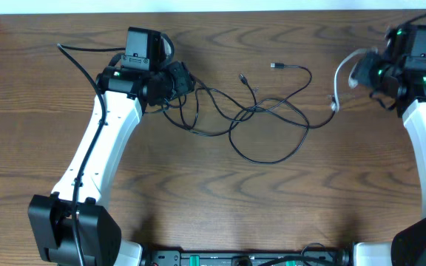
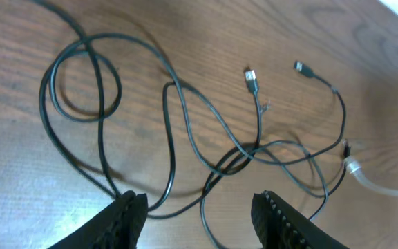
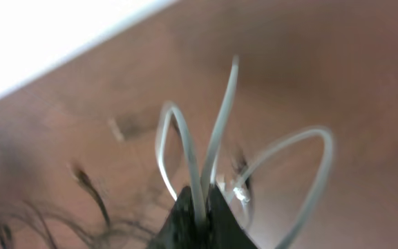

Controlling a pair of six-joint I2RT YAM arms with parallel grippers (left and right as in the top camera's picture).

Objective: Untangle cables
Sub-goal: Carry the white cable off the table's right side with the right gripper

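Desk (image 1: pixel 220 199): brown wood with strong grain. The far edge runs along the top of the overhead view, with a pale strip (image 1: pixel 198 6) beyond it. The desk's left edge cuts the top-left corner.

Cables (image 1: pixel 256 108): thin black cords lying flat on the far middle of the desk, between the two arms. They cross in a loose knot at the centre. One large loop sags toward the near side, and smaller loops run left under the left claw (image 1: pixel 180 80). Two plug ends (image 1: pixel 276 66) lie apart on the far side of the knot, short of the far edge.

A wide band of bare wood lies between the big loop and the arm bases. A narrower band separates the plugs from the far edge.

The left claw (image 2: pixel 199 218) is about half open, gripping nothing. In its wrist view the cables (image 2: pixel 244 155) fan out ahead, and one cord passes just beside the left finger.

The right claw (image 1: pixel 361 70) sits near the far right corner, close to the far edge. It is pinched tight on the whitish cord (image 1: pixel 336 77), which arcs left and down until its lower end meets a black cord. The right wrist view is blurred. There the right claw (image 3: pixel 199 214) has its fingers together, with pale loops of the whitish cord (image 3: pixel 216 138) rising out of them.
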